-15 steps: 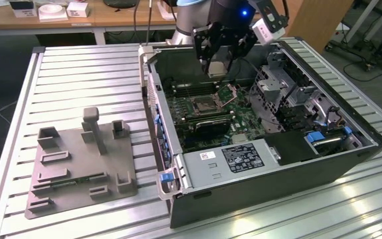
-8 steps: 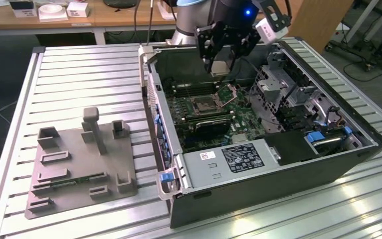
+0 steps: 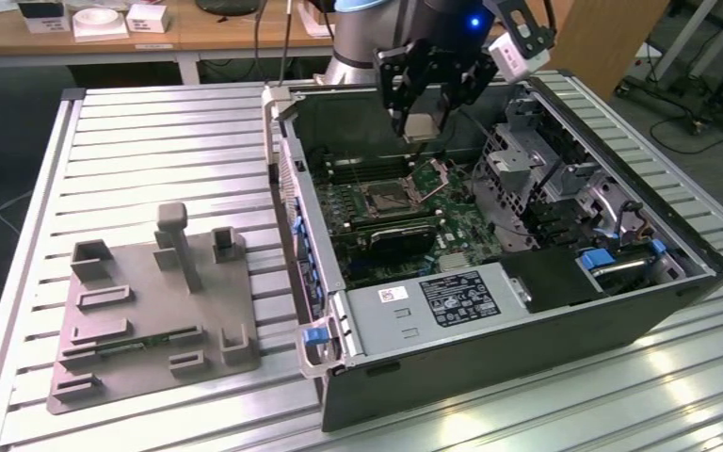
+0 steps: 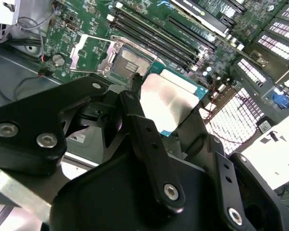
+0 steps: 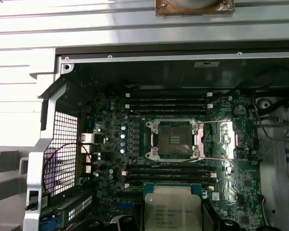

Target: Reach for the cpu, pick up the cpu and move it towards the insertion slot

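Gripper (image 4: 171, 113), black linkage nearest my second wrist camera: jaws clamped on the cpu (image 4: 167, 102), silver top showing, one edge buried between the fingers. Reach and pick-up: done, I judge. Carry: under way; I hold the chip in the air above the open computer case (image 3: 663, 217). Insertion slot (image 5: 174, 139): open, empty, at 12 o'clock from the cpu in the first wrist view. Contact faces: hidden.

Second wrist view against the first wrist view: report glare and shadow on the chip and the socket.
Second wrist view: the square silver-topped cpu, held in the black hand, shines with bright glare. First wrist view: the cpu looks dim, and the silver-framed insertion slot lies in the case's shadow.
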Robot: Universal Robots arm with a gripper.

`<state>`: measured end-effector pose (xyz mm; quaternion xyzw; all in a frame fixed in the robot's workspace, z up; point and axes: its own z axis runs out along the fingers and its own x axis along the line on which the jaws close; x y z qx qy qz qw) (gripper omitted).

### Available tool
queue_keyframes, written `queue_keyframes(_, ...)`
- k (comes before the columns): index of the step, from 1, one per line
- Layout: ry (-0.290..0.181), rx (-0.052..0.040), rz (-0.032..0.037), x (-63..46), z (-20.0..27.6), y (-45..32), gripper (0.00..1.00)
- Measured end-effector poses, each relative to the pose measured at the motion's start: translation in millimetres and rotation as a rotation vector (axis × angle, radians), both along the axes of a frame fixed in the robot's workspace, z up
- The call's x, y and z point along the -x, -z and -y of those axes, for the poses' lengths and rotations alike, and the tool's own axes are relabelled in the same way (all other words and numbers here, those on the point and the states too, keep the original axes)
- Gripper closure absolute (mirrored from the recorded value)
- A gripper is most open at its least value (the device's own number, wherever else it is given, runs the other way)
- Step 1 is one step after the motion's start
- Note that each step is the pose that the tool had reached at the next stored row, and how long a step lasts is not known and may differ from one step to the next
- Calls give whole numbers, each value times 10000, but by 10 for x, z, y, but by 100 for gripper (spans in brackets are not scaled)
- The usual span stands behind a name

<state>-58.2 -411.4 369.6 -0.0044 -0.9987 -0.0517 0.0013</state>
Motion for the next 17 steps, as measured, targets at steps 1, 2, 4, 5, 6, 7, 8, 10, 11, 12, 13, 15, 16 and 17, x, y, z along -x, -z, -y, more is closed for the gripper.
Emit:
queue_keyframes(1, 0, 0, 0, -6, -2, 0, 46)
queue_keyframes(2, 0, 0, 0, -12, -5, 0, 46)
queue_keyframes(4, 0, 1, -1, -24, -9, 0, 46)
queue_keyframes(5, 0, 2, -1, -30, -11, -1, 46)
queue_keyframes(6, 0, 1, 0, -34, -13, 0, 46)
queue_keyframes(7, 0, 0, 0, -39, -15, 0, 46)
queue_keyframes(8, 0, 1, 0, -46, -17, 0, 46)
queue_keyframes(10, 0, 0, 0, -57, -21, 0, 46)
queue_keyframes(11, 0, 0, 0, -62, -22, 0, 46)
queue_keyframes(12, 1, 0, 0, -66, -24, 0, 46)
queue_keyframes(13, 0, 1, 0, -71, -25, 0, 46)
queue_keyframes(15, 0, 1, 0, -82, -28, 0, 46)
queue_keyframes(16, 0, 1, 0, -87, -30, 0, 46)
queue_keyframes(17, 1, 0, 0, -93, -31, 0, 46)
